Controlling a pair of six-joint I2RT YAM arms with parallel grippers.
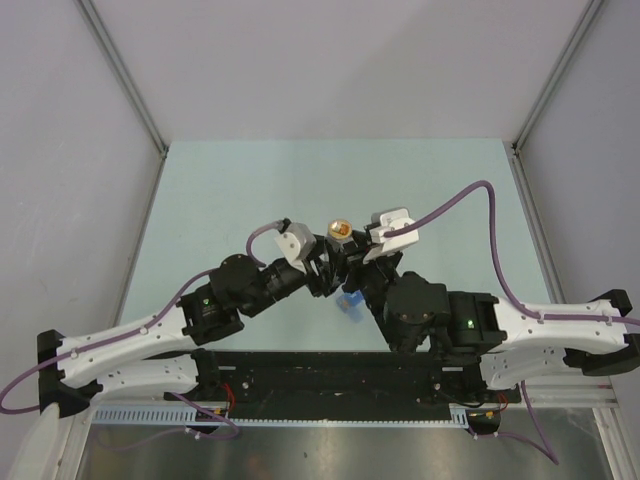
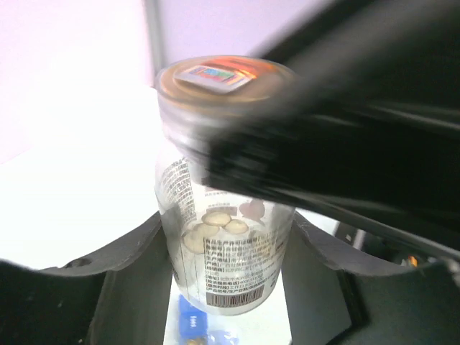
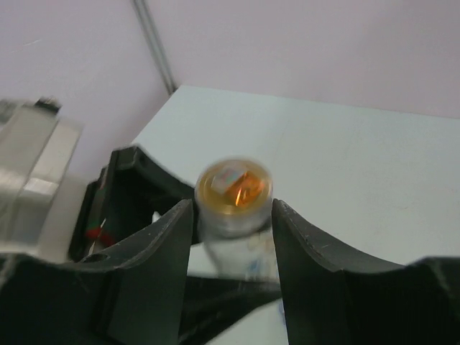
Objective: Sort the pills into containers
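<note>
Pills (image 2: pixel 215 224) lie heaped inside a clear labelled bottle (image 2: pixel 237 280), which the left pincer (image 2: pixel 228 230) grasps by its sides. The right pincer (image 3: pixel 233 212) straddles the bottle's cap (image 3: pixel 235 185); whether it clenches the cap I cannot tell. A blue pill box (image 2: pixel 191 321) lies on the counter (image 1: pixel 250 190) far below the bottle.
</note>
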